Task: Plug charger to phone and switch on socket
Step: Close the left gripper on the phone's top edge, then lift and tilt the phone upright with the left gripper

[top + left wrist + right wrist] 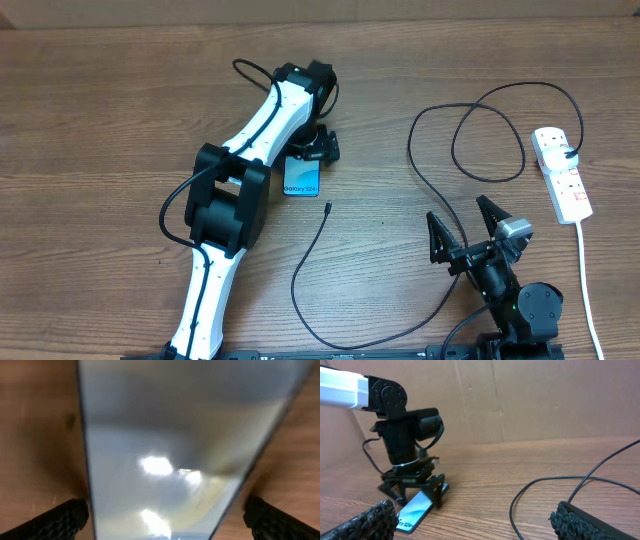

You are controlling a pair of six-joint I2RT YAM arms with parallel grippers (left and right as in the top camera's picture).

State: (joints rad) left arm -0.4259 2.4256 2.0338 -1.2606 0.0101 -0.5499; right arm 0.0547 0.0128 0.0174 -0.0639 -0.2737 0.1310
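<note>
phone [301, 181] lies on wood-grain table [100, 100] before brown cardboard wall [545, 395].

Robotics lab bench by the look of it, wood-grain tabletop [90, 90], plain brown cardboard wall [545, 400] as a backdrop, left arm [262, 120] and right arm [505, 285] mounted at the near edge, white power strip [562, 172] and loose black cable [310, 245] laid out on the wood.
</note>
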